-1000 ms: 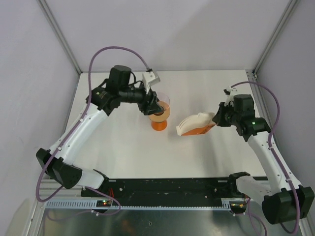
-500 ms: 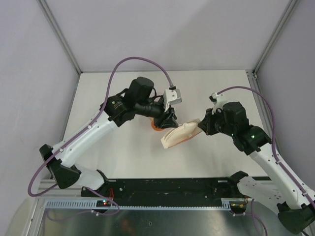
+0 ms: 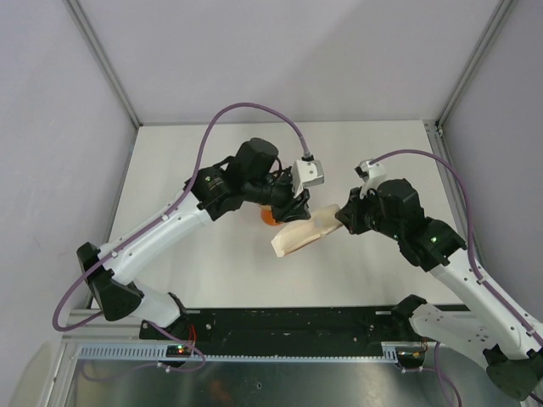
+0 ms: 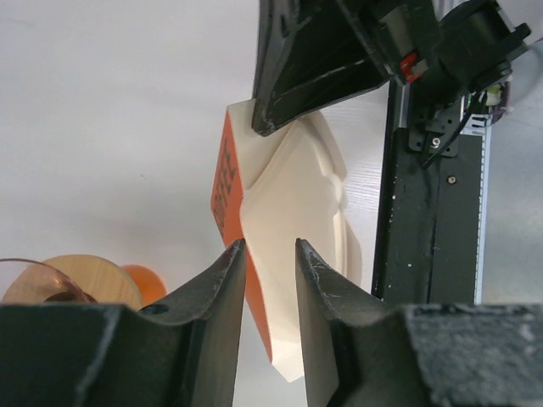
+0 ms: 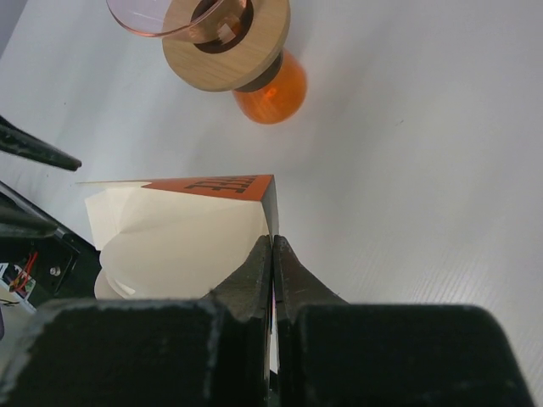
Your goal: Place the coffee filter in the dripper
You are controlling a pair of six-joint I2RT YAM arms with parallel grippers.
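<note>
Clamping the orange packet (image 5: pixel 212 184) by its corner in the clenched right gripper (image 5: pixel 272 242), with the left gripper (image 4: pixel 263 250) part-open just short of the coffee filter (image 4: pixel 297 195) poking out near the dripper (image 5: pixel 161 21), risking a torn sheet or several dragged out from a skewed pinch.

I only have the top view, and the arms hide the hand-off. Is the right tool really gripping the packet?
Observer: Yes. The right wrist view shows the right tool shut on a corner of the orange packet.
Operator: And the other arm?
Observer: The left tool is open, with the white filter just beyond its fingers.
Operator: Anything in the dripper?
Observer: The part of the dripper that shows holds no paper.
</note>
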